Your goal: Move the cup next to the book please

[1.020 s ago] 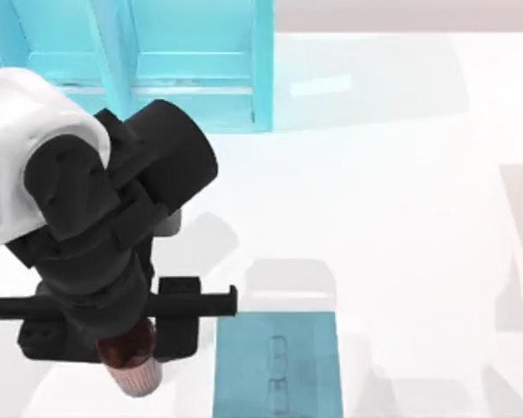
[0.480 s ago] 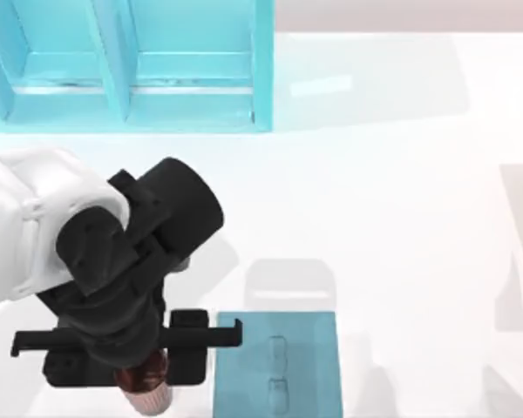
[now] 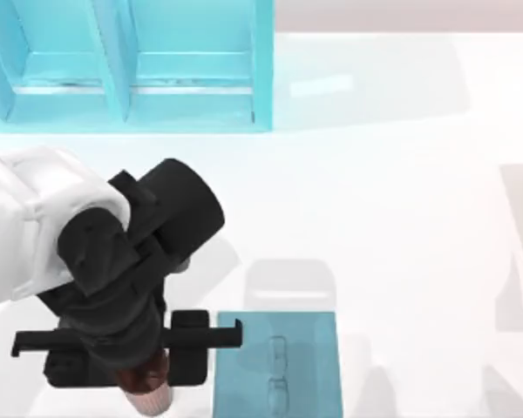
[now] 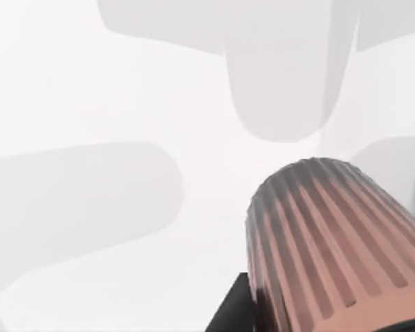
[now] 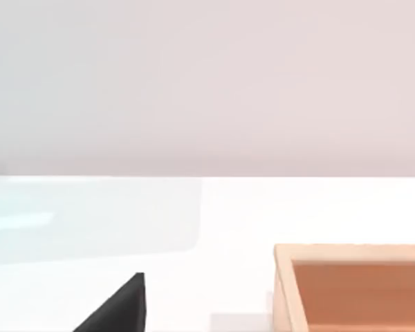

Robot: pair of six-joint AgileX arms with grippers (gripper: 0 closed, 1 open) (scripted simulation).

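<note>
My left gripper [image 3: 131,370] hangs near the table's front edge at the left, shut on the cup [image 3: 148,389]. The cup is dark reddish-brown with a paler ribbed base, and it peeks out below the black wrist. In the left wrist view the ribbed cup [image 4: 335,242] is close up over the white table, with a dark finger [image 4: 228,315] against it. The teal-blue book [image 3: 279,366] lies flat just right of the cup, with a narrow gap between them. Of my right gripper, a black wedge [image 5: 117,310] shows in the right wrist view.
A big light-blue shelf unit [image 3: 131,65] stands along the back left. A shallow orange-brown box [image 5: 353,283] sits on the table in the right wrist view. The white table [image 3: 392,200] stretches open across the middle and right.
My left arm carried the cup toward the front edge and a little right, closer to the book. Over the last half second it has barely moved.
</note>
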